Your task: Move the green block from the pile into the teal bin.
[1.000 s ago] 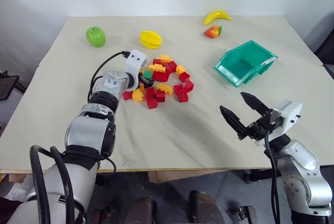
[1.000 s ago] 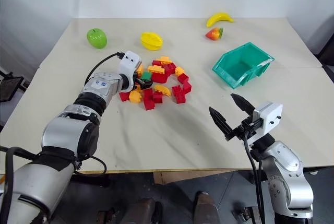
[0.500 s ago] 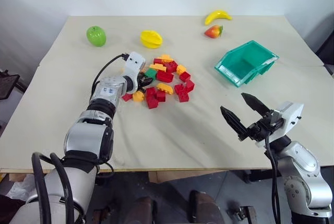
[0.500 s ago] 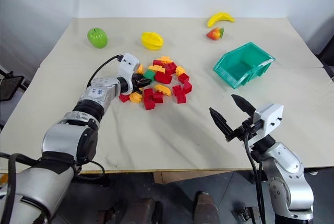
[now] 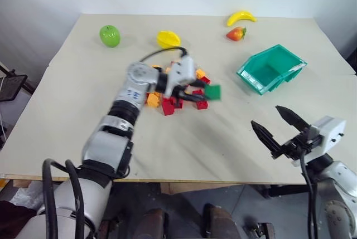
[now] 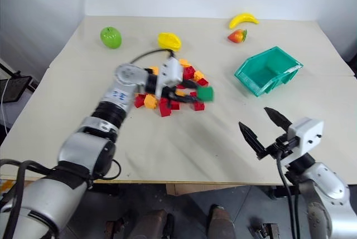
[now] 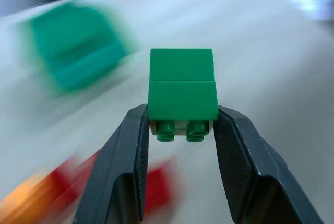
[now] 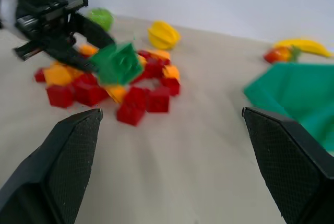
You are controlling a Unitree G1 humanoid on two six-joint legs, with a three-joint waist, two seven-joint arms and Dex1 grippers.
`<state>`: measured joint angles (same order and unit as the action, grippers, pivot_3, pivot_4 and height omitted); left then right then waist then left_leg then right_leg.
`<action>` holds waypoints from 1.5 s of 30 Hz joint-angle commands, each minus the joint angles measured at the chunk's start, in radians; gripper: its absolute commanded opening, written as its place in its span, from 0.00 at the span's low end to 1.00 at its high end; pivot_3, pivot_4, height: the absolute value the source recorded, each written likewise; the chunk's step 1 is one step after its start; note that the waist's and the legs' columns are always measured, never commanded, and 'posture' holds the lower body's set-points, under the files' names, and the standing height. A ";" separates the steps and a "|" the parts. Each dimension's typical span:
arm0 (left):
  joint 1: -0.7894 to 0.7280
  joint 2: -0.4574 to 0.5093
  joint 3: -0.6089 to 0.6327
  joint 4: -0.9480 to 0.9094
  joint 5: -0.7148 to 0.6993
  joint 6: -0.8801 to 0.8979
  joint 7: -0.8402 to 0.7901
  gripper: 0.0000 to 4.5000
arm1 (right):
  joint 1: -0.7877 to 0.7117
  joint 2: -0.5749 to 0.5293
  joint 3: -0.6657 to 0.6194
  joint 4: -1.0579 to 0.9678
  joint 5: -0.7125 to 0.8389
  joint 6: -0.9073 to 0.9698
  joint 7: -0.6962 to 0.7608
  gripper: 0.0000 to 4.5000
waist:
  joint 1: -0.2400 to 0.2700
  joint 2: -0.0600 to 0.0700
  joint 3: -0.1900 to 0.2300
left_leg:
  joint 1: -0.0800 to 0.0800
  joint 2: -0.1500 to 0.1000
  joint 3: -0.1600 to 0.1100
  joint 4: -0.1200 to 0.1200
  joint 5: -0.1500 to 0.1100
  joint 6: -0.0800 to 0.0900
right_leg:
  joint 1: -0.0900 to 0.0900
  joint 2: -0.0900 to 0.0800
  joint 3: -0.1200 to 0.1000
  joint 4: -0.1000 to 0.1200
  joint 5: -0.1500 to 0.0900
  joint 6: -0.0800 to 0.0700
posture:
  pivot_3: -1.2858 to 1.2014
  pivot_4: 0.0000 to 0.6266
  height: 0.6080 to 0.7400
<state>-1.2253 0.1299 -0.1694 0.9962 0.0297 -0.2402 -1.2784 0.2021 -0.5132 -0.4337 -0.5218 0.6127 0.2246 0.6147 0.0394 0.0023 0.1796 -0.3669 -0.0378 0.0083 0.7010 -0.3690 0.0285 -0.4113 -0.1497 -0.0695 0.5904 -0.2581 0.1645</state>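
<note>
My left gripper (image 5: 202,93) is shut on the green block (image 5: 212,92), which it holds in the air just right of the pile (image 5: 176,89) of red and orange bricks. In the left wrist view the green block (image 7: 182,92) sits clamped between the two black fingers (image 7: 128,161), with the blurred teal bin (image 7: 75,51) beyond it. The teal bin (image 5: 271,68) stands on the table to the right of the block, its sloped opening towards me. Over the table's near right edge my right gripper (image 5: 274,130) hangs open, holding nothing.
A green apple (image 5: 110,35) lies at the far left, a yellow fruit (image 5: 168,39) behind the pile, a banana (image 5: 241,16) and a strawberry (image 5: 236,33) at the far right. Bare cream table (image 5: 195,138) lies between the pile, the bin and my right gripper.
My left gripper closed on the green block in the pile, lifted it and swung it right, towards the teal bin. The right gripper drew slightly back and right. The camera view has shifted.
</note>
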 commanded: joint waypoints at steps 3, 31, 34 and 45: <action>0.005 -0.132 -0.138 0.082 0.145 -0.003 0.147 0.32 | 0.163 -0.064 -0.163 -0.074 0.059 0.028 0.054 1.00 | 0.007 0.000 0.000 | 0.000 0.000 0.000 -0.001 0.000 0.001 | 0.000 0.000 0.000 -0.001 0.000 0.000 | 0.52 0.24 1.00; 0.326 0.302 0.247 -0.380 -0.293 0.024 -0.101 0.99 | 0.106 -0.346 -0.140 0.040 0.144 0.190 0.271 1.00 | -0.020 0.001 0.000 | 0.001 0.002 -0.001 0.000 -0.001 0.003 | -0.001 -0.001 0.002 0.000 0.001 0.000 | 0.52 0.24 1.00; 0.491 0.393 0.287 -0.611 -0.360 0.179 -0.064 0.99 | -0.021 -0.431 -0.021 0.112 0.096 0.222 0.324 1.00 | -0.014 0.000 0.000 | -0.001 0.002 -0.006 0.003 -0.001 0.003 | -0.001 -0.001 0.001 0.000 0.001 0.000 | 0.52 0.24 1.00; 0.896 0.526 0.323 -1.046 -0.475 0.403 0.019 0.99 | -0.678 -0.491 0.570 0.410 -0.183 0.421 0.465 1.00 | -0.013 0.001 0.000 | -0.004 0.007 -0.016 0.010 -0.003 0.000 | 0.000 -0.002 -0.002 0.000 0.002 -0.002 | 0.52 0.24 1.00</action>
<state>-0.3320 0.6483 0.1462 0.0067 -0.4140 0.1547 -1.2735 -0.4532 -1.0091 0.1161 -0.1353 0.4657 0.6390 1.0726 0.0267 0.0034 0.1797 -0.3712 -0.0311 -0.0079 0.7115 -0.3717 0.0282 -0.4112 -0.1515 -0.0719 0.5908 -0.2564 0.1625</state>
